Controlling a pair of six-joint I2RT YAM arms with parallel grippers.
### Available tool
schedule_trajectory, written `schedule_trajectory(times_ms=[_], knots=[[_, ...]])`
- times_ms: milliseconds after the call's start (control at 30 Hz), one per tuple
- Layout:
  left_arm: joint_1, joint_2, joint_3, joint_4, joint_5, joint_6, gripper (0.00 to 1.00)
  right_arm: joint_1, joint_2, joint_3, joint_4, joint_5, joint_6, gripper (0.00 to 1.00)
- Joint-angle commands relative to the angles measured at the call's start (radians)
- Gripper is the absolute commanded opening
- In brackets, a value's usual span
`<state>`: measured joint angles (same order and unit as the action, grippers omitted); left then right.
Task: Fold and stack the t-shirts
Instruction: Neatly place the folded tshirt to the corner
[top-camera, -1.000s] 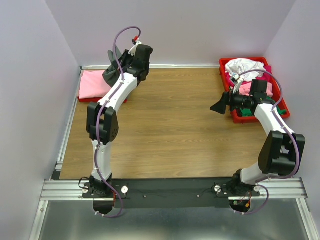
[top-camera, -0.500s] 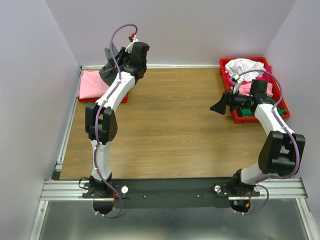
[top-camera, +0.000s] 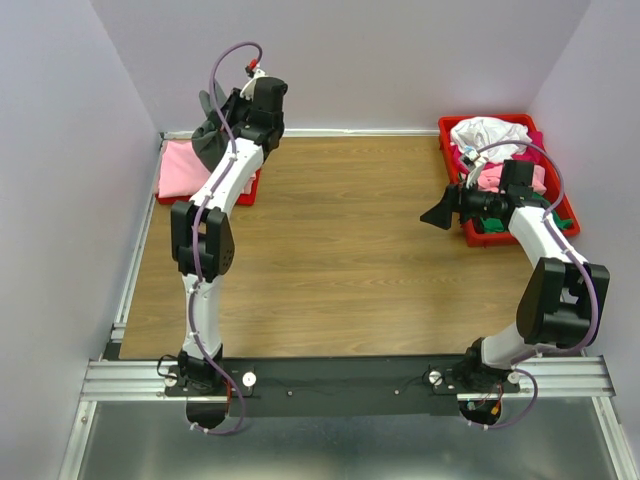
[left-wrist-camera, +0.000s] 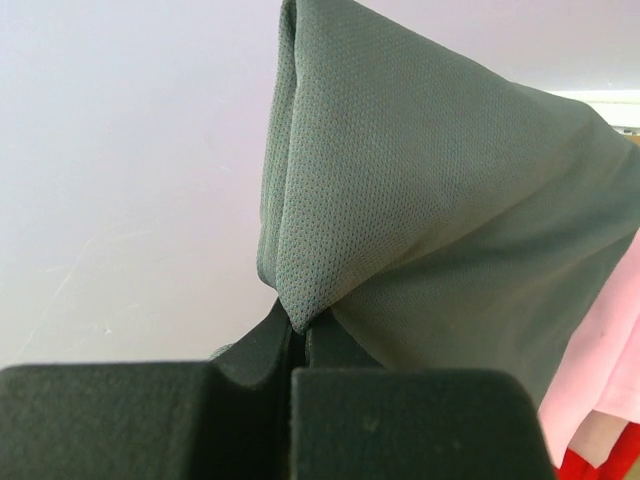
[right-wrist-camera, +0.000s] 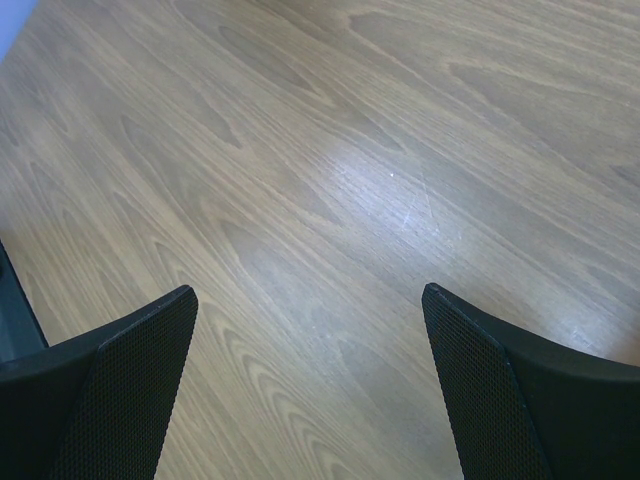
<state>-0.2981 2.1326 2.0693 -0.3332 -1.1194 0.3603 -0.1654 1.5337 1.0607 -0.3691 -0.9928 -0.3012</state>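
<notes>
My left gripper is shut on a bunched fold of the dark grey t-shirt, held up at the far left by the back wall. In the left wrist view the grey t-shirt hangs from my closed gripper. Below it a folded pink t-shirt lies in the left red tray, and shows in the left wrist view. My right gripper is open and empty over bare wood. White, pink and green shirts lie in the right red tray.
Lilac walls close in the table on the back and both sides. The wooden table top lies between the two trays. A metal rail with both arm bases runs along the near edge.
My left gripper has carried the grey t-shirt further left and back, toward the wall over the left tray. The right arm has not moved.
</notes>
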Motion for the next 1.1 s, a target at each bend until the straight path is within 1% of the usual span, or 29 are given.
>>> schedule_trajectory(times_ms=[0, 167, 367, 633, 933, 1067], knots=[[0.025, 0.050, 0.032, 0.020, 0.018, -0.014, 0.00, -0.010, 0.016, -0.001, -0.030, -0.029, -0.016, 1.00], [0.040, 0.073, 0.040, 0.007, 0.038, -0.034, 0.00, -0.013, 0.022, -0.001, -0.030, -0.029, -0.019, 1.00], [0.037, 0.049, 0.046, -0.003, 0.050, -0.047, 0.00, -0.013, 0.026, 0.001, -0.033, -0.029, -0.021, 1.00], [-0.001, -0.010, 0.043, -0.023, 0.052, -0.057, 0.00, -0.014, 0.025, 0.001, -0.034, -0.032, -0.024, 1.00], [-0.044, -0.028, 0.041, -0.053, 0.029, -0.067, 0.00, -0.013, 0.019, 0.001, -0.039, -0.035, -0.029, 1.00], [-0.062, -0.023, 0.072, -0.079, 0.020, -0.070, 0.00, -0.013, 0.014, 0.001, -0.039, -0.038, -0.030, 1.00]])
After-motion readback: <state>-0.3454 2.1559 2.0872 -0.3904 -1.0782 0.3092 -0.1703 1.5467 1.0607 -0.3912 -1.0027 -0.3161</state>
